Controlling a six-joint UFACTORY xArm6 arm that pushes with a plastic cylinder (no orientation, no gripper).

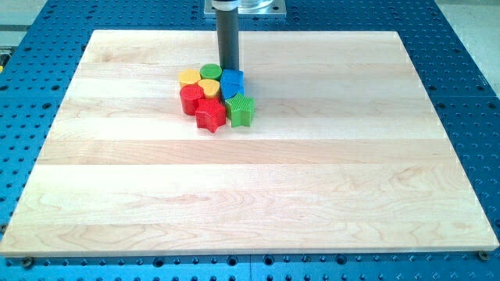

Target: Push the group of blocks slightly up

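Several blocks sit packed together on the wooden board [258,187], left of centre in the upper part of the view. A yellow block [189,76] and a green round block [209,72] form the top row. A second yellow block [209,87] and a blue block [232,82] lie below them. A red round block [191,97], a red star block [210,114] and a green star block [241,111] form the bottom row. My tip [229,70] stands at the top edge of the group, between the green round block and the blue block, touching or nearly touching them.
The board lies on a blue perforated table [469,94] that surrounds it on all sides. The arm's mount [244,8] shows at the view's top edge above the rod.
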